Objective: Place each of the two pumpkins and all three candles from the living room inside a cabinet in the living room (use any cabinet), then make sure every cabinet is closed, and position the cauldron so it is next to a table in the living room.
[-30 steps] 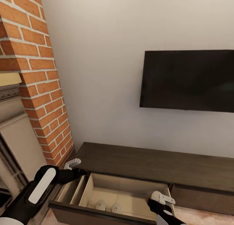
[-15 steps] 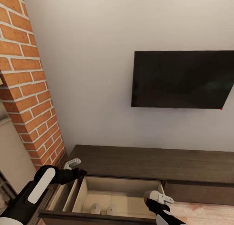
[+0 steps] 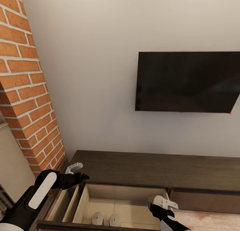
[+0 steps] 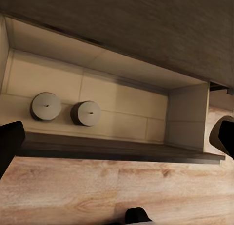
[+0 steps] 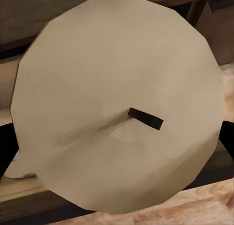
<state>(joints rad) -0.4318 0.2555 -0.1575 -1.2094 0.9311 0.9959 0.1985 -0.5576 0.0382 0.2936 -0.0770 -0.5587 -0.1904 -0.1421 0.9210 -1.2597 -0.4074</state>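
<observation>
Head view: I'm facing the cabinet (image 3: 160, 169) under the TV (image 3: 186, 81), with the brick column (image 3: 26, 91) on my left. Its left drawer (image 3: 116, 204) is pulled out, pale inside, and two candles (image 3: 97, 218) (image 3: 114, 219) stand side by side near its front edge, just apart from each other. My left gripper (image 3: 75, 169) hangs over the drawer's back left corner with its fingers spread and nothing between them. My right gripper (image 3: 164, 203) sits at the drawer's right end with a third candle (image 3: 156, 200) in it. On the right wrist camera that candle (image 5: 117, 103) fills most of the picture, wick toward me, held in the closed fingers. The left wrist camera looks down into the drawer (image 4: 122, 113) and shows the two candles (image 4: 46, 106) (image 4: 86, 113) on its floor, with wood flooring (image 4: 97, 186) in front.
</observation>
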